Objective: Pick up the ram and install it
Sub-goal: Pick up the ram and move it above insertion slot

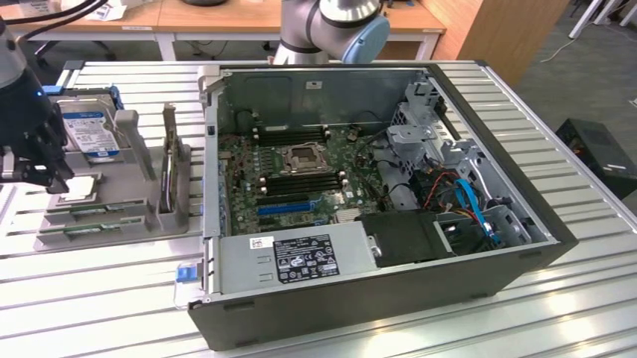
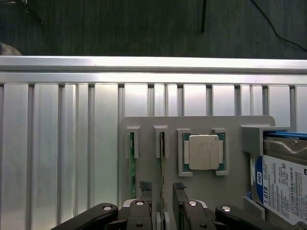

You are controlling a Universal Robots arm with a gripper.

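Two thin green ram sticks stand on edge in slots of a grey holder tray [image 2: 230, 125]. One ram stick [image 2: 162, 155] lies in line with the gap between my fingers, and the other ram stick [image 2: 132, 163] sits one slot over. My gripper [image 2: 162, 188] is open above the tray, with a fingertip on each side of the nearer stick and nothing held. In the exterior view the gripper [image 1: 50, 183] hangs over the tray's left part, above the ram sticks [image 1: 98, 210]. The open computer case [image 1: 557, 224] shows its motherboard with dark memory slots [image 1: 298, 176].
The tray also holds a square silver CPU [image 2: 204, 152] and a blue-labelled hard drive [image 2: 283, 184]. An upright card [image 1: 171, 168] stands in the tray, at the end next to the case. The slatted metal table [image 2: 57, 143] ends at a rail [image 2: 153, 63] beyond the tray. A blue slot [image 1: 283, 206] lies on the motherboard.
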